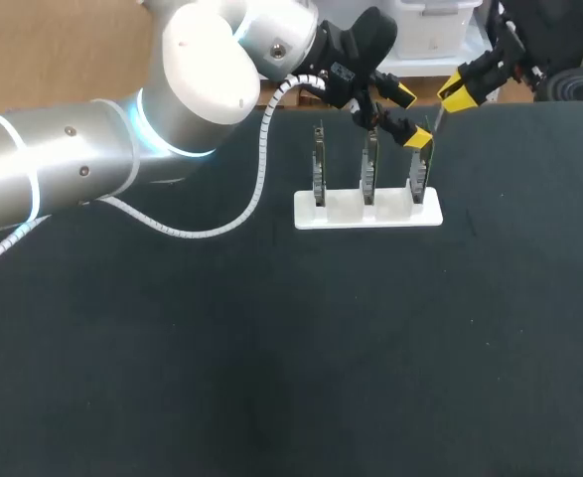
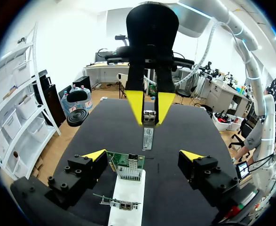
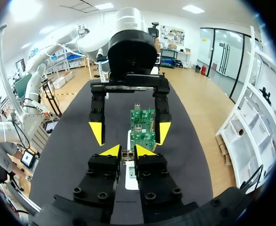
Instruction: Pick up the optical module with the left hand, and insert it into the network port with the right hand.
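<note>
Aligning the module (image 2: 148,132) with the port (image 2: 129,172) for insertion.
The right arm's fingers (image 3: 115,150) pinch the module by its upper end. It hangs upright above the port on the end card (image 2: 119,159) of the white holder (image 2: 127,195), apart from it and apparently slightly off the opening. The left arm's fingers (image 2: 190,155) are spread wide, one on each side of that card, holding nothing. Square the module to the opening first, then press straight along the port; a tilted entry may jam or flex the card. Clearance is tight: the spread fingers flank the path, two more cards (image 1: 318,164) stand beside it, and the holder sits near the far edge of the surface (image 1: 271,378). Open room lies on the near side.
</note>
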`<action>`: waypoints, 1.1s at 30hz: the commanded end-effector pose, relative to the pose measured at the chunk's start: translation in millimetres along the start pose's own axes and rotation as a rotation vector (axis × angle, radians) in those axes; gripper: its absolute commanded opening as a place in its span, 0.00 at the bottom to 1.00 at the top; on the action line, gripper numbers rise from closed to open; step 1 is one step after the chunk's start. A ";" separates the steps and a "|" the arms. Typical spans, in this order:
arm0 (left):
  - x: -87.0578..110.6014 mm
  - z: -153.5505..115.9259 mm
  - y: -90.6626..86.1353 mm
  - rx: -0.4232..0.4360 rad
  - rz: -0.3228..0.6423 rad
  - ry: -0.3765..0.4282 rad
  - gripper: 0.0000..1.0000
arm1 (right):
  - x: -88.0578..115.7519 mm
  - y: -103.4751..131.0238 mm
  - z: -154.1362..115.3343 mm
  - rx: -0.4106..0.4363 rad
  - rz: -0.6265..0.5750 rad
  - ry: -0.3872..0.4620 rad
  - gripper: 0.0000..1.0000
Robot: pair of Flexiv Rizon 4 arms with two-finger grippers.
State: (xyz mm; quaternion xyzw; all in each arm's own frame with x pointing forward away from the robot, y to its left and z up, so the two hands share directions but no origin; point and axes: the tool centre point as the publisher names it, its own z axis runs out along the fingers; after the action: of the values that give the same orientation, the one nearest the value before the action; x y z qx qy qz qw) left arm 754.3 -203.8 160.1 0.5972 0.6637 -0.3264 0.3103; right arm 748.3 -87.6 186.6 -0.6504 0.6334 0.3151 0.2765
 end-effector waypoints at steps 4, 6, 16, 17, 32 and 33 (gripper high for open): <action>1.1 -0.5 -1.5 -0.003 0.002 -0.003 1.00 | -1.5 -6.4 3.3 -0.002 -0.008 0.018 0.00; 1.1 -0.5 -1.5 -0.003 0.002 -0.003 1.00 | -1.2 -7.8 3.7 -0.007 -0.014 0.032 0.00; 1.1 -0.5 -1.5 -0.003 0.002 -0.003 1.00 | -2.6 -11.0 10.0 -0.011 -0.028 0.058 0.00; 1.1 -0.5 -1.5 -0.003 0.002 -0.003 1.00 | -2.3 -11.1 10.6 -0.013 -0.031 0.070 0.00; 1.1 -0.5 -1.5 -0.003 0.002 -0.003 1.00 | 2.1 -12.9 9.4 0.004 -0.030 0.087 0.00; 1.1 -0.5 -1.5 -0.003 0.002 -0.003 1.00 | 2.6 -13.1 8.6 0.009 -0.027 0.084 0.00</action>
State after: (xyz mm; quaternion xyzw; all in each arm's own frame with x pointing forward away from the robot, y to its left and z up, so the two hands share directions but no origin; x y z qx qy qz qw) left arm 754.3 -203.8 160.1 0.5972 0.6637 -0.3264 0.3103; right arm 762.4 -81.0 178.2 -0.6720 0.6356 0.2820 0.2545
